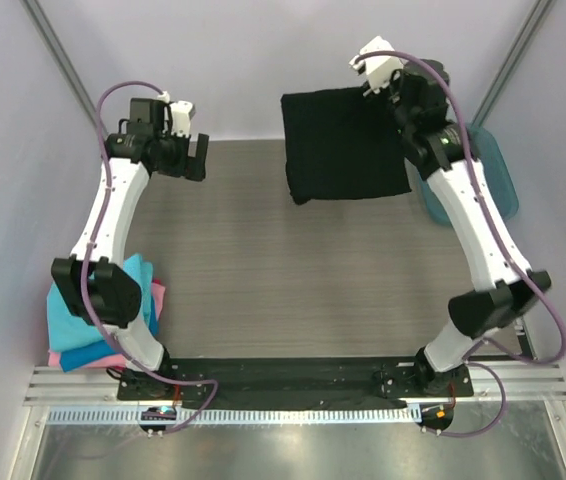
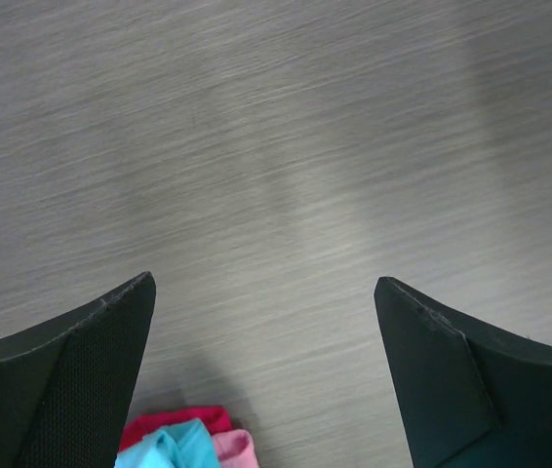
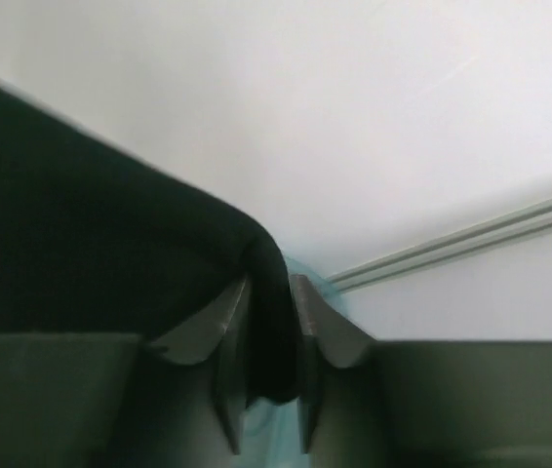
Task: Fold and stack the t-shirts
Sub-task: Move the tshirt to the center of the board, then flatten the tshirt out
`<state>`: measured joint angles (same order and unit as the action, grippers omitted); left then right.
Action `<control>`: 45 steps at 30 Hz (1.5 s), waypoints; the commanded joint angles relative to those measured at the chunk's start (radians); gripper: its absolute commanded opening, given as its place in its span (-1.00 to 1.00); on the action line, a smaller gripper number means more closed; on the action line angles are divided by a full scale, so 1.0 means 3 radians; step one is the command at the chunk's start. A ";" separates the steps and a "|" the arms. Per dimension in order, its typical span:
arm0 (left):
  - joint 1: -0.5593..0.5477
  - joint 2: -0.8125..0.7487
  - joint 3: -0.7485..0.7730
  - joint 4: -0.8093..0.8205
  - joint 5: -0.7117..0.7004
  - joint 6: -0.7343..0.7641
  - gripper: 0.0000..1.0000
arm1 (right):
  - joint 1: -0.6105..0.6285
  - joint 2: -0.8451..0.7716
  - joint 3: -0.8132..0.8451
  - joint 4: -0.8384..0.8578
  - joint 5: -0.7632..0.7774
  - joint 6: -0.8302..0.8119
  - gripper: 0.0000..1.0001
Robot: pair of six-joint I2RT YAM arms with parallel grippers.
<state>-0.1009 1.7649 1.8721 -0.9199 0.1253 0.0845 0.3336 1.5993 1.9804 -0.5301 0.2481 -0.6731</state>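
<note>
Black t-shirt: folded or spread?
Folded: the black t-shirt is a compact rectangle in the top view, one edge pinched in the right gripper.

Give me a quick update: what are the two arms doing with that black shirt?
Left end effector open, empty. Right end effector pinching edge of black t-shirt. Teal tray close beside.

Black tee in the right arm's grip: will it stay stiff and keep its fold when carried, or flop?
Probably floppy: the black t-shirt bulges softly where the right gripper pinches it between narrow-set jaws. Likely light: one pinch near a corner seems to hold the whole folded panel up. Its layers may sag or slide apart, held on one side only.
</note>
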 commanded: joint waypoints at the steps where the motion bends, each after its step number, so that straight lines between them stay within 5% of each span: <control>1: -0.0042 -0.0355 -0.0268 0.0438 0.0094 -0.0092 0.89 | -0.0033 0.0532 -0.0076 0.0120 0.0185 0.0101 -0.13; 2: -0.0042 -0.0366 -0.0283 0.0418 0.0119 -0.0092 0.88 | -0.0033 0.0640 -0.0082 0.0100 0.0190 0.0121 0.07; 6: -0.0042 -0.0294 -0.0329 0.0260 0.0012 -0.0001 0.86 | -0.0053 0.0764 -0.0194 0.0085 -0.0013 0.0305 0.15; 9: -0.0042 -0.0253 -0.0396 0.0183 -0.0120 0.0178 0.84 | -0.0074 0.0310 -0.0872 -0.0022 -0.0936 0.0419 0.17; 11: -0.0042 -0.0202 -0.0427 0.0122 -0.0157 0.0240 0.80 | -0.0059 -0.0012 -0.1741 -0.0231 -0.1869 -0.0045 0.17; 13: -0.0022 -0.0182 -0.0411 0.0009 -0.0116 0.0230 0.76 | 0.0120 -0.0365 -0.2359 -0.0345 -0.1967 -0.0124 0.16; 20: -0.0016 -0.0371 -0.1161 0.0162 0.0620 0.0373 0.49 | 0.0652 -0.0800 -0.2909 -0.0351 -0.1957 0.0101 0.10; 25: 0.0131 -0.0161 -0.1173 0.0208 0.0962 -0.0015 0.35 | 0.1030 -0.0556 -0.2645 -0.0314 -0.1875 -0.0026 0.08; 36: 0.0321 -0.0585 -0.1336 0.0550 0.0733 -0.0113 0.44 | 0.1608 0.0922 -0.1668 -0.0181 -0.1742 -0.0252 -0.07; 45: 0.0510 -0.0637 -0.1316 0.0643 0.0728 -0.0164 0.46 | 0.1721 0.1070 -0.1652 -0.0401 -0.1630 -0.0425 -0.12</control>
<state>0.0338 1.5997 1.4673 -0.7719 0.3470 0.0547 0.8417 1.9182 1.4532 -0.6258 -0.2703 -0.7685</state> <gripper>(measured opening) 0.727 0.442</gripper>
